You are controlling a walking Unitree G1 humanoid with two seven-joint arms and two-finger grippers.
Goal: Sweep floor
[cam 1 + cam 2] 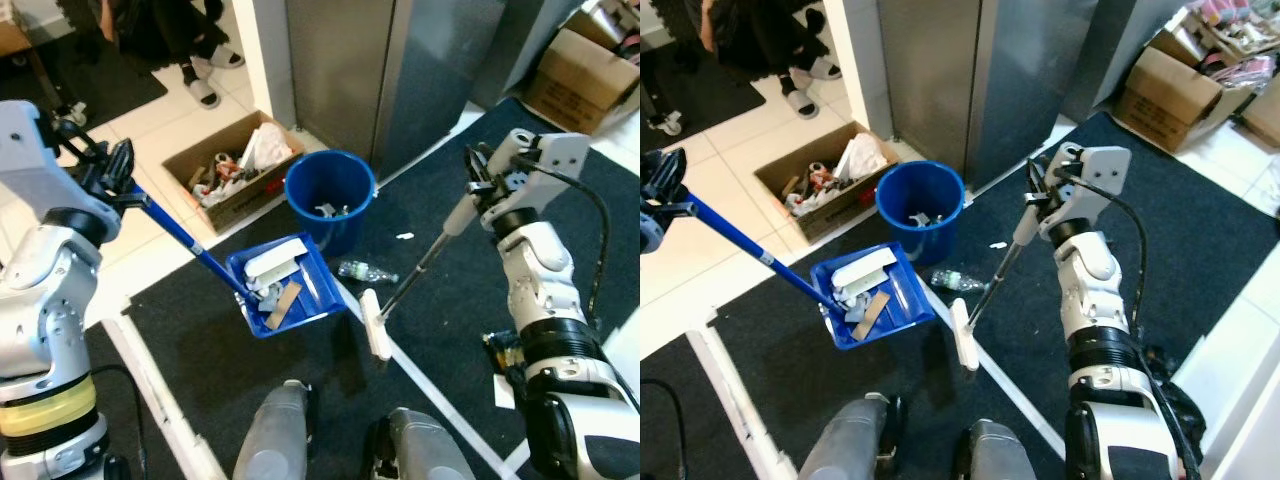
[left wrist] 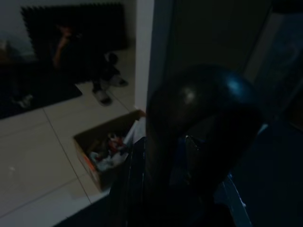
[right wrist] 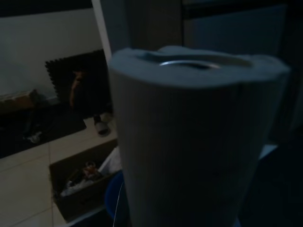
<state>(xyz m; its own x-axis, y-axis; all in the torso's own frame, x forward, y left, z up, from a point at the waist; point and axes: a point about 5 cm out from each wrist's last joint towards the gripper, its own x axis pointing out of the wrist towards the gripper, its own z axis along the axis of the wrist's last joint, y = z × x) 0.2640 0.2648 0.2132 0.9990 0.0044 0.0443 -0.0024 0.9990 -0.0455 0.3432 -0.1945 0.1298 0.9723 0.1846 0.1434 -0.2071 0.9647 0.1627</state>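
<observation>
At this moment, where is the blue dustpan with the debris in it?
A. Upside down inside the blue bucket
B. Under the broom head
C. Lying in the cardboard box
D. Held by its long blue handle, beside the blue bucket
D: the left claw grips the handle, and the loaded blue dustpan sits just short of the blue bucket.

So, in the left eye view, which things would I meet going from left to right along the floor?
Cardboard box of rubbish → blue dustpan → blue bucket → plastic bottle → white broom head → cardboard box at far right.
</observation>
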